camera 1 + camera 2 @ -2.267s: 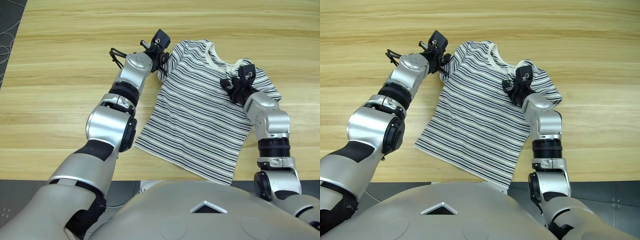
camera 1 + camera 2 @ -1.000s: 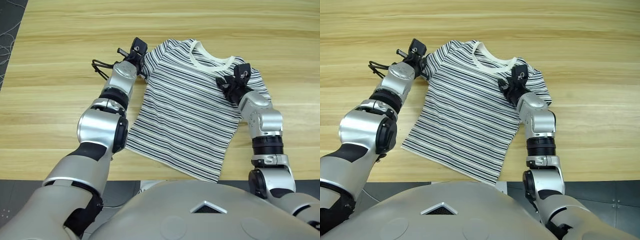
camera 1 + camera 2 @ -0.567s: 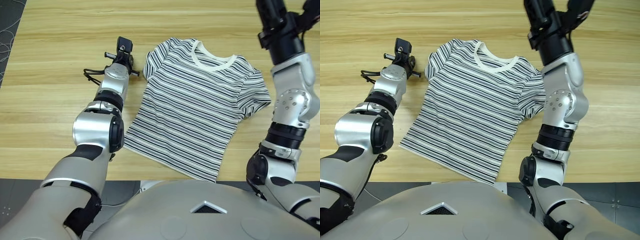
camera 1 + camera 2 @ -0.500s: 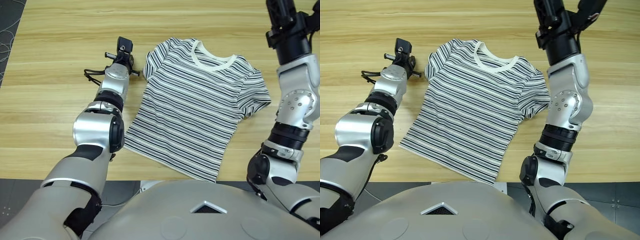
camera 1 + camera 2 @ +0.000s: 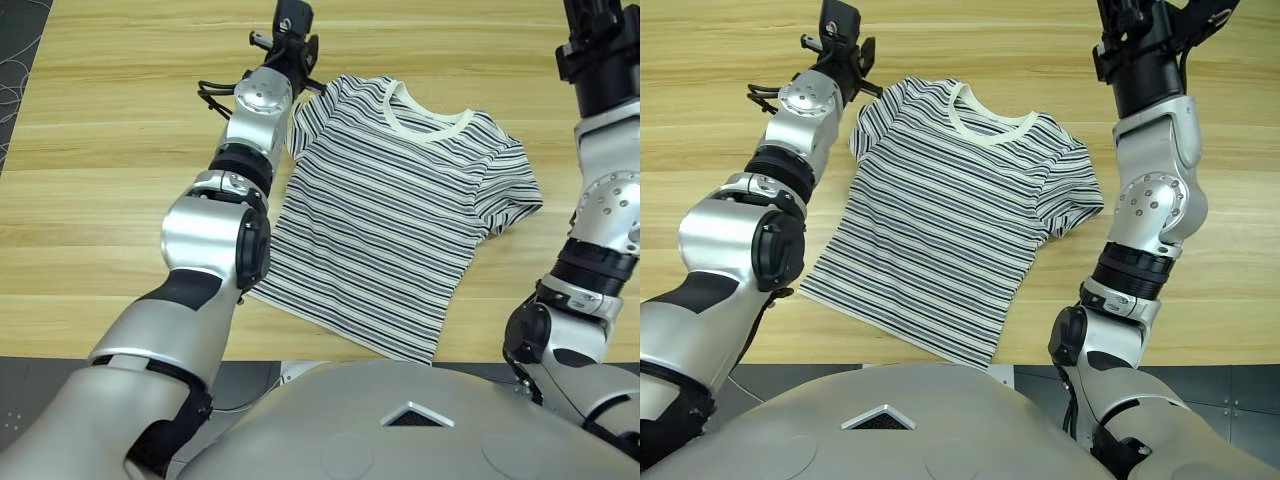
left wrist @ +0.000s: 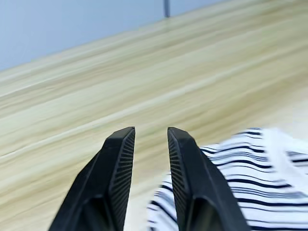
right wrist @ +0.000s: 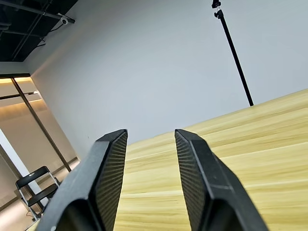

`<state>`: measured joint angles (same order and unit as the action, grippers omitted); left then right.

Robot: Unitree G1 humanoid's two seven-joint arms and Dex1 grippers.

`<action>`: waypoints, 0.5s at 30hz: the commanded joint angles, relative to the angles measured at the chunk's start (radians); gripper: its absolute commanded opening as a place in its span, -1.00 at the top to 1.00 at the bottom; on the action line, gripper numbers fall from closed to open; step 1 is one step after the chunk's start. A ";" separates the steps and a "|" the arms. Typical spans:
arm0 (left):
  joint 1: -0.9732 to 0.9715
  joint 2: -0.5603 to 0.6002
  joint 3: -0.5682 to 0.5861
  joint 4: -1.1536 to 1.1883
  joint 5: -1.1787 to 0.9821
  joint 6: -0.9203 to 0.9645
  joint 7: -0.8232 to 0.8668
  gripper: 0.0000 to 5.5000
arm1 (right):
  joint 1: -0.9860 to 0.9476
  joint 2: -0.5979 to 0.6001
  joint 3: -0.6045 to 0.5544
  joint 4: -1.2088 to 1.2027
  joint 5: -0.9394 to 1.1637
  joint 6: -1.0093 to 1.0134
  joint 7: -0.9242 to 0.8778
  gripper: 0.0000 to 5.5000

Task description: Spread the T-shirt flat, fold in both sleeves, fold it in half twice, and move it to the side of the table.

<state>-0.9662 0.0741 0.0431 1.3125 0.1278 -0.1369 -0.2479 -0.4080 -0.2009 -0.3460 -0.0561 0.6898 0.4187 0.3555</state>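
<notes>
Left gripper [image 6: 150, 135] and right gripper [image 7: 150, 137] both parted, empty; T-shirt [image 5: 400, 220] askew mid-frame, sleeve [image 5: 515, 192] at frame right bunched, so folds likely land crooked.

Head stereo pair, downward over shared table [image 5: 110, 140]; wrist cameras near-level, outward

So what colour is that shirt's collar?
Cream collar, on a T-shirt striped dark and white; the left eye view shows it best.

One T-shirt [image 5: 400, 220], one table [image 5: 110, 130], two claws [image 6: 150, 131] [image 7: 150, 132]
</notes>
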 commanded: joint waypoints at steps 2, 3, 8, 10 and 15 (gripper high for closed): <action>0.081 -0.048 -0.113 0.028 0.075 0.004 -0.276 0.54 | -0.002 -0.023 0.008 -0.009 0.001 0.019 -0.006 0.33; 0.103 -0.052 -0.137 0.030 0.091 0.006 -0.333 0.54 | -0.002 -0.024 0.011 -0.010 0.002 0.019 -0.006 0.33; 0.188 -0.037 -0.232 0.039 0.161 0.035 -0.461 0.54 | -0.002 -0.027 0.017 -0.011 0.005 0.020 -0.003 0.33; 0.213 -0.021 -0.263 0.045 0.181 0.061 -0.436 0.54 | -0.002 -0.025 0.023 -0.016 0.003 0.019 -0.005 0.33; 0.234 0.005 -0.236 0.053 0.150 0.131 -0.217 0.54 | 0.002 -0.025 0.025 -0.023 0.003 0.017 -0.009 0.33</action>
<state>-0.8233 0.0343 -0.1990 1.3002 0.2449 -0.1361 -0.5863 -0.4078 -0.2137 -0.3253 -0.0612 0.6905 0.4200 0.3543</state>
